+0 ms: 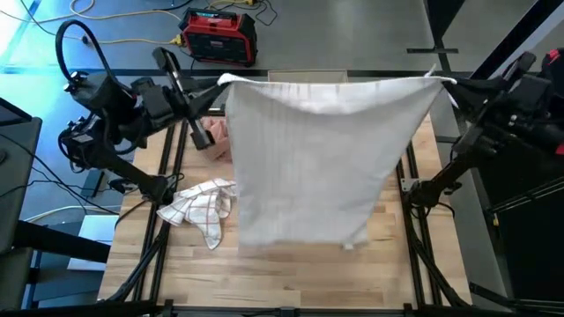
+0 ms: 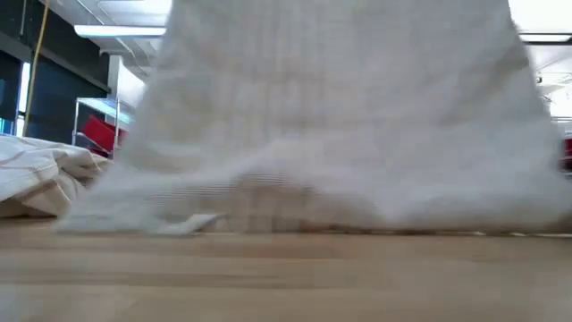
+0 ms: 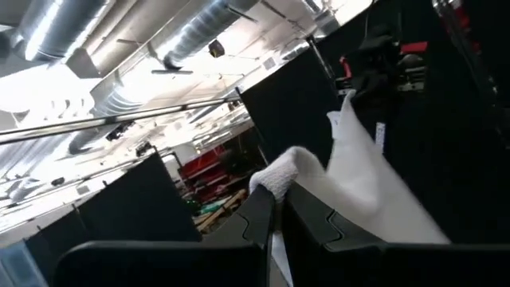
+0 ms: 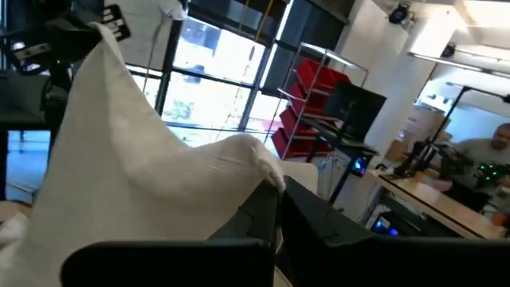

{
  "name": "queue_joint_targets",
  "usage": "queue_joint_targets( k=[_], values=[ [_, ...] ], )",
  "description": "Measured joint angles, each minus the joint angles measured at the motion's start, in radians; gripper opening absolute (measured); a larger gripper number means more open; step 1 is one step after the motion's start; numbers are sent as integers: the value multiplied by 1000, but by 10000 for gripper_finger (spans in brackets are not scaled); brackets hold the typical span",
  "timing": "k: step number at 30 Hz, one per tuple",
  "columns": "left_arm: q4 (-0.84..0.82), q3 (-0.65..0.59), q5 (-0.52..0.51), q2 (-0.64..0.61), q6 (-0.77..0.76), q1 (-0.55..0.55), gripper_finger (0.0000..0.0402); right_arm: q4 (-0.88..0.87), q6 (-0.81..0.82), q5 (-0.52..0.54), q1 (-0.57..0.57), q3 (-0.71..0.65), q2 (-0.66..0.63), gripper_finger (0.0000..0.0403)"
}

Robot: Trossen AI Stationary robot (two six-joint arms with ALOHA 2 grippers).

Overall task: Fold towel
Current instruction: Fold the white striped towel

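Observation:
A white towel (image 1: 317, 150) hangs spread between my two raised grippers above the wooden table (image 1: 291, 273). My left gripper (image 1: 222, 84) is shut on its upper left corner, my right gripper (image 1: 445, 84) on its upper right corner. The towel's top edge runs nearly straight between them. In the low view the towel (image 2: 340, 116) fills the picture, and its lower edge (image 2: 268, 219) reaches the tabletop. My left gripper pinches the towel's upper left corner (image 3: 287, 171) between its two shut fingers, and a small bunch of cloth sticks out past the fingertips (image 3: 263, 209). The towel hangs below, its top edge drawn toward the other arm. My right gripper pinches the towel's upper right corner (image 4: 255, 155) between its two shut fingers, the cloth bunched at the fingertips (image 4: 267, 203). From there the towel stretches away to the left arm and hangs down.
A crumpled white cloth with red checks (image 1: 201, 204) lies on the table's left side, also seen in the low view (image 2: 36, 174). A pinkish thing (image 1: 216, 132) lies behind the towel's left edge. A red box (image 1: 218, 35) sits beyond the table. A person (image 4: 486, 151) sits in the room.

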Motion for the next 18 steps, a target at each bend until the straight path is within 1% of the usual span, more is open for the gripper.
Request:
queue_joint_targets(
  k=[5, 12, 15, 18],
  values=[
    [18, 0, 71, 0, -89, -56, 7, 10, 90, -126, 18, 0, 21, 0],
    [101, 0, 155, 0, -206, -193, 7, 39, 228, -355, 113, 0, 88, 0],
    [147, 0, 204, 0, -233, -254, 7, 120, 221, -389, 170, 0, 121, 0],
    [190, 0, 240, 2, -258, -306, 7, 216, 164, -410, 225, 0, 156, 0]
  ],
)
